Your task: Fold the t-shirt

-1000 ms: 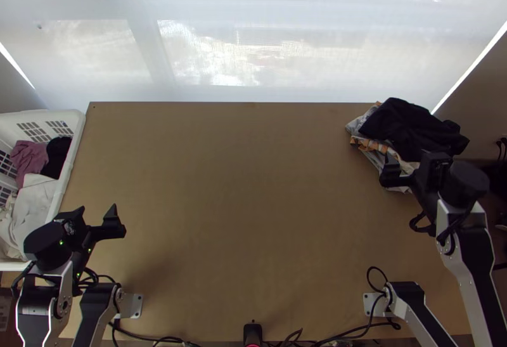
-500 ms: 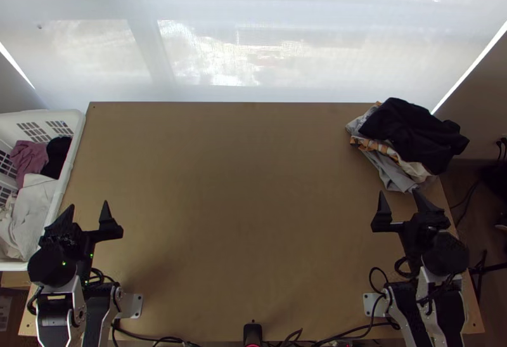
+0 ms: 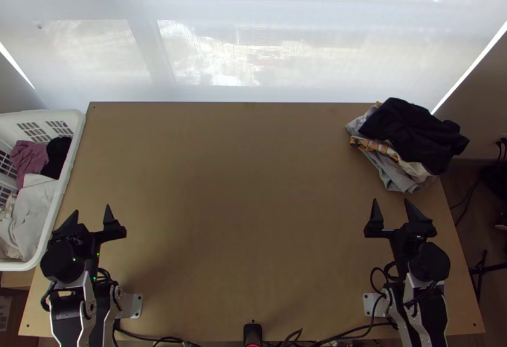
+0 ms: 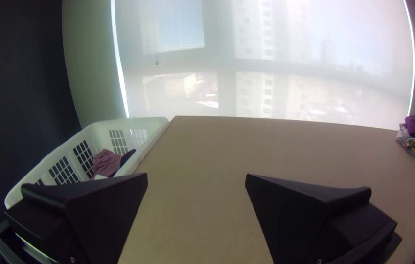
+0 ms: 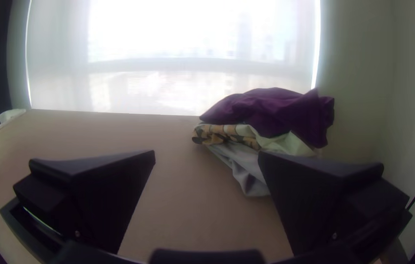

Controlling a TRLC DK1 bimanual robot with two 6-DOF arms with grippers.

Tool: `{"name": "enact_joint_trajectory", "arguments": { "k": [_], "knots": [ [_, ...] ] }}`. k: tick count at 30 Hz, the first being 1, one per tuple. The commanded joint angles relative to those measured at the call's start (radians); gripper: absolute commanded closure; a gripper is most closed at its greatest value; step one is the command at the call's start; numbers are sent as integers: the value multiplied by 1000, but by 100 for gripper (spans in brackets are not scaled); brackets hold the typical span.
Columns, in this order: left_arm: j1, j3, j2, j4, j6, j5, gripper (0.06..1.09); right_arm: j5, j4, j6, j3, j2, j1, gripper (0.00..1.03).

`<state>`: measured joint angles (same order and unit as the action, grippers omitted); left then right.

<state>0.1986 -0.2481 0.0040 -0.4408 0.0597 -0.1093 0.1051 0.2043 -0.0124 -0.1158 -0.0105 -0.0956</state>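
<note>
Near edge: a small black device [image 3: 253, 334] sits at the middle, with black cables [image 3: 367, 329] running to its right and left. A mounting plate stands by each arm base, the left plate [image 3: 134, 306] and the right plate [image 3: 372, 304].

Near left: the left gripper [image 3: 92, 210] is positioned over the table [image 3: 241, 220], fingers spread wide and directed toward the far side, with nothing between them.

Near right: the right gripper [image 3: 391, 201] is in a similar position, fingers spread wide, with nothing between them. It is apart from the cloth pile and on its near side.

Left side: a white slotted basket [image 3: 77, 137] stands along the table's left edge. It contains pale cloth [image 3: 35, 204] in its nearer part, and mauve cloth [image 3: 28, 157] beside dark cloth [image 3: 58, 151] farther in.

Far right: the pile is set at the table's corner. Top layer: a dark garment [image 3: 412, 128], loosely bunched. Beneath it: orange-patterned cloth [image 3: 375, 146], cream cloth [image 3: 415, 169] and grey cloth [image 3: 393, 174], the grey lowest on the near side. Which piece is the t-shirt cannot be determined.

Far side: a translucent blind [image 3: 253, 42] covers the window beyond the table.
</note>
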Motion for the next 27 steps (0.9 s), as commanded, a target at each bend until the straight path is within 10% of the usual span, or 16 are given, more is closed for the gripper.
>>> {"name": "enact_joint_trajectory", "arguments": {
  "k": [1,27],
  "knots": [
    [13,7,-6,-35,-44,8,11,1,15,34,19,14,129,5],
    [21,7,-6,-41,-44,8,11,-1,15,34,19,14,277,5]
  ]
}}
